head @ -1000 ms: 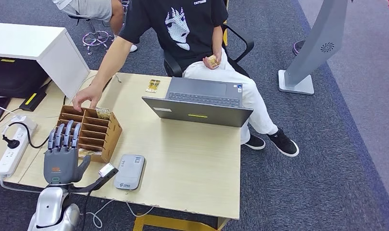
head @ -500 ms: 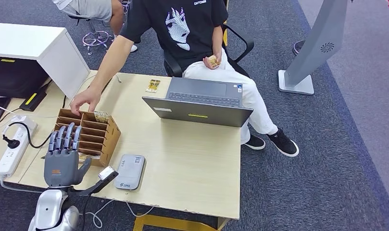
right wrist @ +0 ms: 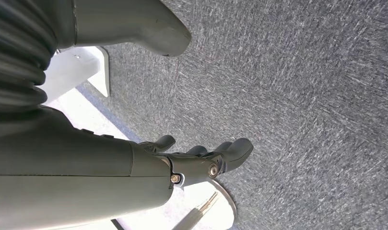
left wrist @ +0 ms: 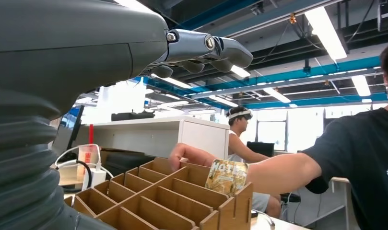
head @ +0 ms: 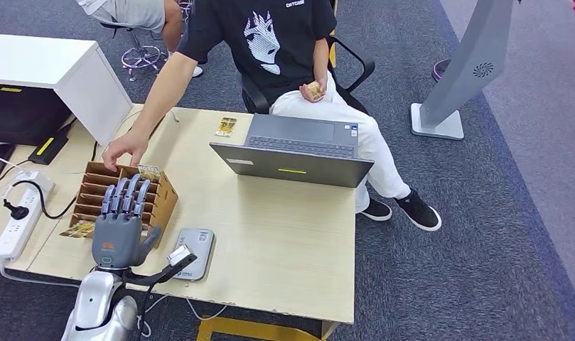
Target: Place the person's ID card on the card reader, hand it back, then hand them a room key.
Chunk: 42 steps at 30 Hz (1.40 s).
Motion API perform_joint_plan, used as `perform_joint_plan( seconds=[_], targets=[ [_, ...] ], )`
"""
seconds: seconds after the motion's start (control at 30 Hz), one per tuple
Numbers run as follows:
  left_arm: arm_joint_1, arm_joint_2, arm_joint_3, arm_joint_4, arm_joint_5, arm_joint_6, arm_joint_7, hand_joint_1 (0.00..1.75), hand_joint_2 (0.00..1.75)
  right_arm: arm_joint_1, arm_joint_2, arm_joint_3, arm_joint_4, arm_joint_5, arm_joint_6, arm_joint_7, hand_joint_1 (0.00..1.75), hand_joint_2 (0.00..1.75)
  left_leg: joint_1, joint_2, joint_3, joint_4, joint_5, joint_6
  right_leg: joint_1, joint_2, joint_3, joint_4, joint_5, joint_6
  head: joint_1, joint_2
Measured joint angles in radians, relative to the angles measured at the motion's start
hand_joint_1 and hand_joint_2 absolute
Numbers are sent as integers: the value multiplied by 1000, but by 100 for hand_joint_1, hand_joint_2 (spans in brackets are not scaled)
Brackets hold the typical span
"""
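With the left hand [head: 119, 226] spread wide and empty above the box [head: 163, 197], the key card [head: 149, 171] at 1 o'clock should be pinched by its top edge.

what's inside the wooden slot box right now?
One patterned card stands in the far-end slot of the wooden slot box. The left hand hovers over the near slots, covering them; the visible slots between look empty.

The left hand [head: 119, 229] has moved over the wooden card organizer [head: 163, 195], uncovering a card [head: 79, 229].
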Motion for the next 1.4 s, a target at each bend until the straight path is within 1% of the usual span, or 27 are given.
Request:
perform_joint_plan(
  seconds=[0.13,0.27,0.33,0.4,0.47,0.53,0.63,0.87,1.0,1.13,1.23,1.4],
  targets=[
    [-5,-12,-26,0,6,0,-32,0,175,0,0,1,0,-4,-1,0,0,175,0,0,0,0,0,0,0,0,0,0,0,0,0,0],
    [10,-27,-85,-44,11,0,-88,0,175,0,0,1,0,-16,-2,0,0,175,0,0,0,0,0,0,0,0,0,0,0,0,0,0],
    [23,-29,-132,-75,22,0,-86,0,175,0,2,1,0,-18,-3,3,0,175,0,0,0,0,0,0,0,0,0,0,0,0,0,0],
    [35,-20,-192,-93,59,0,-60,0,175,0,5,1,0,-20,-3,6,0,175,0,0,0,0,0,0,0,0,0,0,0,0,0,0],
    [49,2,-256,-101,112,0,-28,0,175,0,7,1,0,-28,-4,4,0,175,0,0,0,0,0,0,0,0,0,0,0,0,0,0],
    [73,34,-315,-109,145,0,-3,0,175,1,9,0,0,-36,-7,0,0,175,0,0,0,0,0,0,0,0,0,0,0,0,0,0],
    [123,81,-373,-137,165,0,12,0,175,2,9,0,0,-45,-16,-8,0,175,0,1,0,0,-1,0,0,0,0,0,0,0,0,0],
    [219,182,-463,-206,213,-10,40,0,175,9,9,-2,0,-59,-32,-30,0,175,0,1,0,-1,-1,0,0,0,0,0,-1,0,0,0],
    [246,233,-499,-228,220,-24,74,0,175,12,9,-4,0,-69,-33,-30,0,175,0,0,-1,-1,-1,0,0,0,0,0,-1,0,0,0],
    [264,267,-516,-247,224,-27,100,0,175,13,9,-6,0,-71,-35,-30,0,175,0,0,0,0,-1,0,0,0,0,0,-1,0,0,0],
    [301,303,-521,-280,193,-20,166,0,175,17,9,-13,0,-82,-41,-35,0,175,0,1,0,-1,-1,0,0,0,0,0,-1,0,0,0],
    [415,387,-512,-386,57,-8,363,0,175,30,9,-29,0,-106,-52,-43,0,175,1,1,0,-1,-2,-1,0,0,0,0,-2,-1,0,0]
  ],
)
